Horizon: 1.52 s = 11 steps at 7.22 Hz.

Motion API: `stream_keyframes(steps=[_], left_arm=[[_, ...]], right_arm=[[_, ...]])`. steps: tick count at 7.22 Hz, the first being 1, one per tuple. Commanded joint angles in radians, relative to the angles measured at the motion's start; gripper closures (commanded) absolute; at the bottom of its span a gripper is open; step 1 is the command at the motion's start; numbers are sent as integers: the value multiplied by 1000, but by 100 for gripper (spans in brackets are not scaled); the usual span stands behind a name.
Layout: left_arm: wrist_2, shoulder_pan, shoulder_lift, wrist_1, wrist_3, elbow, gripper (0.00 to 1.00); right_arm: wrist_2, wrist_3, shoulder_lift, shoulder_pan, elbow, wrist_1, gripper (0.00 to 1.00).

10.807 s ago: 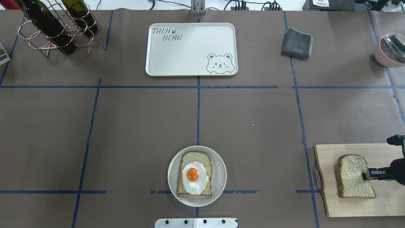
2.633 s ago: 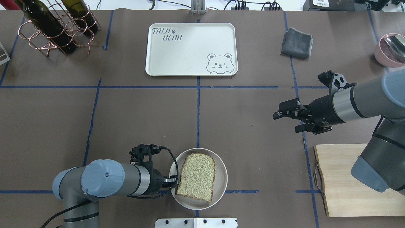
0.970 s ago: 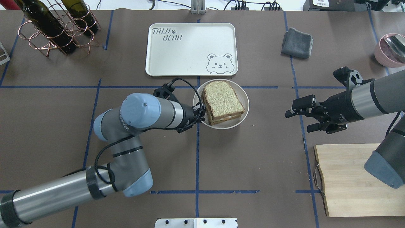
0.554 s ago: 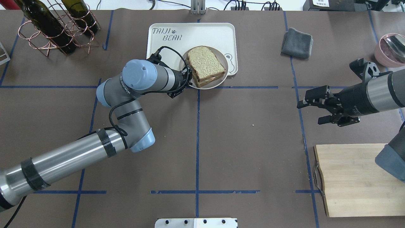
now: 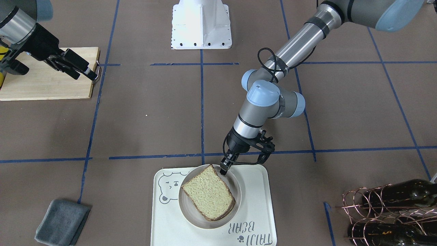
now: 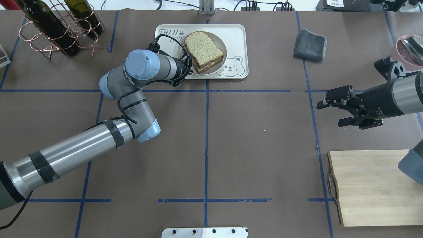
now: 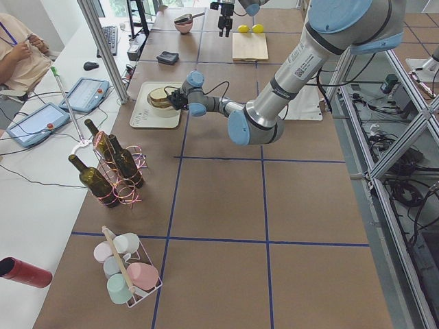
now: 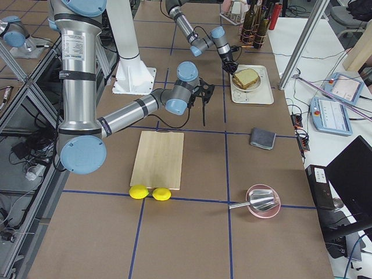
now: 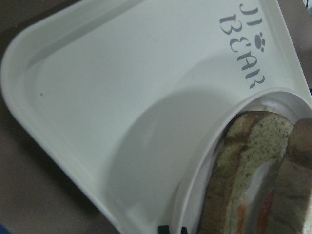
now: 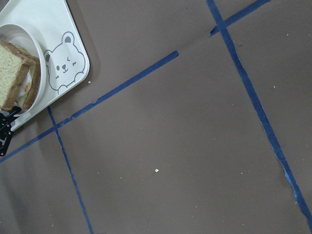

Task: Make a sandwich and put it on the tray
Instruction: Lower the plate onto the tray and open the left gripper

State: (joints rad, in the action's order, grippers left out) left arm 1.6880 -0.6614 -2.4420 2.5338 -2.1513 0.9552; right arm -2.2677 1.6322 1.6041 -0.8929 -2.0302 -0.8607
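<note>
The sandwich (image 6: 203, 51), two speckled slices with egg showing at the edge, lies on a small round white plate (image 6: 220, 67). The plate is over the cream bear tray (image 6: 236, 36), and its shadow falls on the tray. My left gripper (image 6: 185, 67) is shut on the plate's rim on its left side. It also shows in the front view (image 5: 223, 169), with the sandwich (image 5: 208, 197) and the tray (image 5: 164, 222). The left wrist view shows the plate rim (image 9: 204, 165) and the sandwich edge (image 9: 253, 185). My right gripper (image 6: 332, 112) is open and empty above the table's right side.
A grey towel (image 6: 310, 44) lies right of the tray. A wire rack with wine bottles (image 6: 56, 26) stands at the far left. A wooden cutting board (image 6: 370, 188) lies at the near right, with two lemons (image 8: 148, 193) beside it. A pink bowl with a spoon (image 6: 408, 51) is at the far right.
My left gripper has carried the plate with the sandwich from the table's near middle out over the tray. My right gripper has drawn back to the right, open.
</note>
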Motion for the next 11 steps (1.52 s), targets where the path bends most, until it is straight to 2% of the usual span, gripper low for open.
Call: stream_keyframes(steps=[1, 3, 4, 5, 8, 11], left_arm=[[-2, -7, -6, 36, -1, -38, 100], [-2, -9, -8, 39, 1, -42, 85], [-2, -9, -9, 39, 5, -42, 59], [-2, -9, -9, 40, 10, -42, 41], [-2, -26, -8, 40, 18, -39, 43], [2, -78, 4, 36, 103, -1, 47]], right_arm=[[0, 0, 11, -3, -8, 0, 0], [0, 0, 11, -3, -8, 0, 0], [0, 0, 11, -3, -8, 0, 0], [0, 0, 11, -3, -8, 0, 0], [2, 0, 11, -3, -8, 0, 0], [2, 0, 10, -3, -8, 0, 0]])
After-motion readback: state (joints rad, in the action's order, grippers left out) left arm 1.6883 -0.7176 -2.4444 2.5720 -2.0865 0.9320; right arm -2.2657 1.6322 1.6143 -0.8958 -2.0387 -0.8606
